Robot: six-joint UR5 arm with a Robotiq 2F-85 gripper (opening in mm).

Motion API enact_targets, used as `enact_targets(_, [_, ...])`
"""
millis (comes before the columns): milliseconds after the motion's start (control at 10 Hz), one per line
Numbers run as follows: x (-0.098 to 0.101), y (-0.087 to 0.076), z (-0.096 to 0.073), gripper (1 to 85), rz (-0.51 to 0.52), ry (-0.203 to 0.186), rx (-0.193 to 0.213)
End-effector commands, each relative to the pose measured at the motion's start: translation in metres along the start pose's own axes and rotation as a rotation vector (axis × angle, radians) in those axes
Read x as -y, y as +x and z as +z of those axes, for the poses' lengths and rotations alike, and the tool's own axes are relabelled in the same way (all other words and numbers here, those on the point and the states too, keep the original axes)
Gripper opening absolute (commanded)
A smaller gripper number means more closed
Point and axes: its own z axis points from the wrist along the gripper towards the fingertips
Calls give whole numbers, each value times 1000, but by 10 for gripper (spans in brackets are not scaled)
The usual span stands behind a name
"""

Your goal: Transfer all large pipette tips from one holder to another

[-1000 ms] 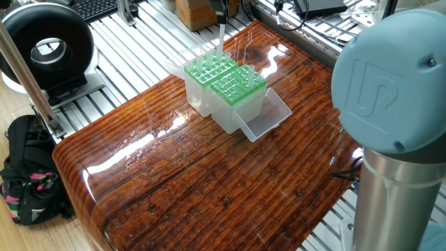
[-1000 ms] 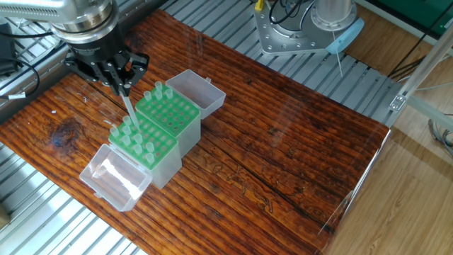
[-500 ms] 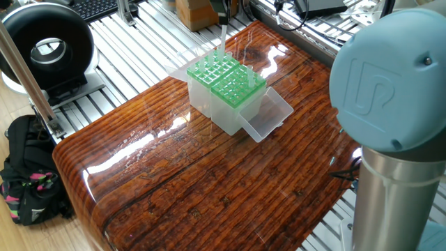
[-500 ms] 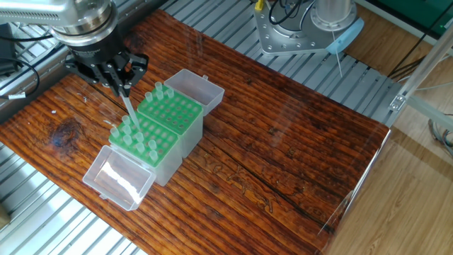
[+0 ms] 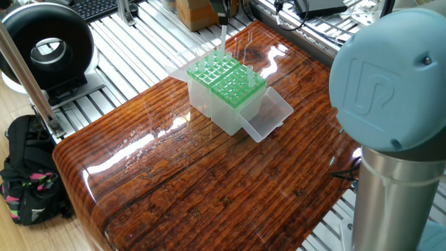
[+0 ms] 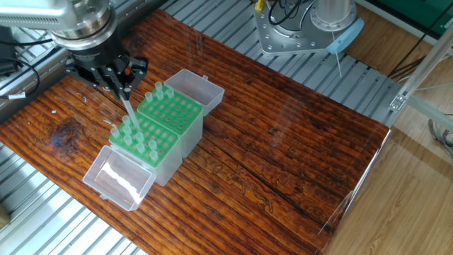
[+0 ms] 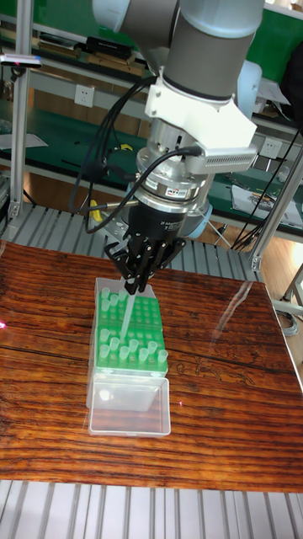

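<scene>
**Gripper holds one tip above the green racks**

Hovering at the upper left of the other fixed view, the gripper (image 6: 119,88) pinches one of the large pipette tips (image 6: 128,112) between its fingers, point slanting down toward the near holder (image 6: 145,145); the far holder (image 6: 173,113) stands touching it, both with clear lids (image 6: 117,178) hinged open; the pair sits left of centre on the wooden table (image 6: 283,127).

Judging the risk: the tip hangs tilted, so it may miss its hole, catch on the grid, or knock a seated neighbour; a slanted push could also nudge the light rack.

Count: two holders; one tip in the fingers; roughly eight seated in the near holder and four at the far holder's corner, though overlap makes this uncertain.
</scene>
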Motion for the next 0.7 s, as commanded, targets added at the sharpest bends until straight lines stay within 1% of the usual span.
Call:
enact_targets(0, [1,-4,2,257,-6,-5,8])
enact_targets(200, [0,-6,2,280,-8,-16,12])
enact_targets(400, [-1,-5,2,283,-8,-17,11])
enact_targets(600, [-6,-4,2,283,11,-32,8])
